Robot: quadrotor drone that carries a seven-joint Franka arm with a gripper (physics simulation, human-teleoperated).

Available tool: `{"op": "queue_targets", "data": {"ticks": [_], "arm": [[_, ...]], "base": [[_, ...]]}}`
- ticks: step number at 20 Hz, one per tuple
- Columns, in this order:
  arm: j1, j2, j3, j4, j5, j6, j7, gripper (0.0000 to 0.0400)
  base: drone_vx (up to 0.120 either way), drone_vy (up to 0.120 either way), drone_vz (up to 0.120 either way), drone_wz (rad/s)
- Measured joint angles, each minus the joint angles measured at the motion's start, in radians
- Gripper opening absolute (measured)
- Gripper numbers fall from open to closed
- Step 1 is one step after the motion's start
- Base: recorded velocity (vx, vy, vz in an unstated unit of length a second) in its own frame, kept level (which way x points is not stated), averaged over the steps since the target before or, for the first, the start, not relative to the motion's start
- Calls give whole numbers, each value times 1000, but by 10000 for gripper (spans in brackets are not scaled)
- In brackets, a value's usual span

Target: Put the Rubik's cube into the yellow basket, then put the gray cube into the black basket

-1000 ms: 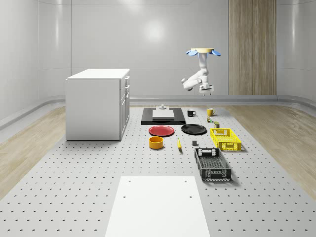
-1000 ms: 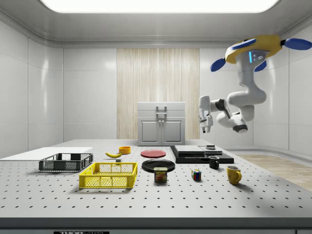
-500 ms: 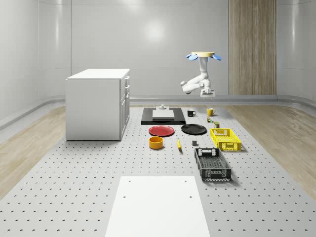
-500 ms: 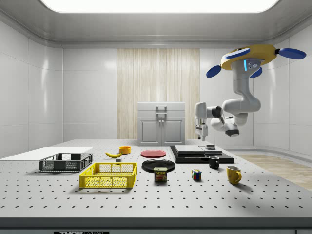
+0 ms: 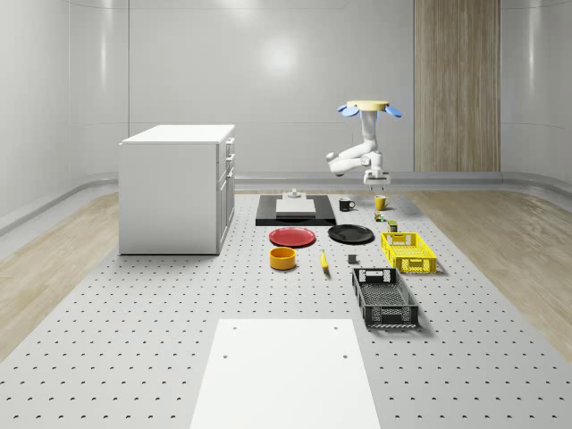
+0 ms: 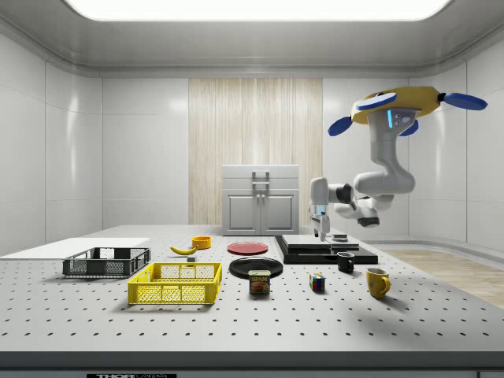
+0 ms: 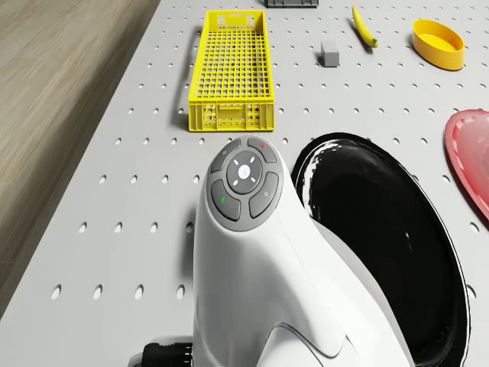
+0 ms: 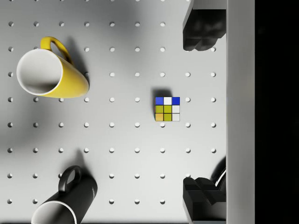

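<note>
black mug (image 8: 65, 200) cut off at wrist view's edge, black plate (image 7: 390, 252) partly hidden behind arm (image 7: 260, 283)

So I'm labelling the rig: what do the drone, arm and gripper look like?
The drone is a yellow disc with blue rotor blades and a lit blue strip. The arm is glossy white with dark joints and a grey button pad. The gripper has black fingers.

Bright, even light from a ceiling panel (image 6: 252, 8) — soft shadows, glossy wall (image 5: 277, 58) glare, everything crisp.
</note>
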Motion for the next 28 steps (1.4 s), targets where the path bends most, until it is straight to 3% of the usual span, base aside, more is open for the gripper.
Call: {"op": "queue_targets", "data": {"ticks": [6, 28], "arm": [[-12, -31, 11, 2, 16, 27, 11, 400], [-45, -132, 40, 9, 67, 119, 42, 400]], "base": [[0, 47, -120, 0], [0, 0, -113, 0]]}}
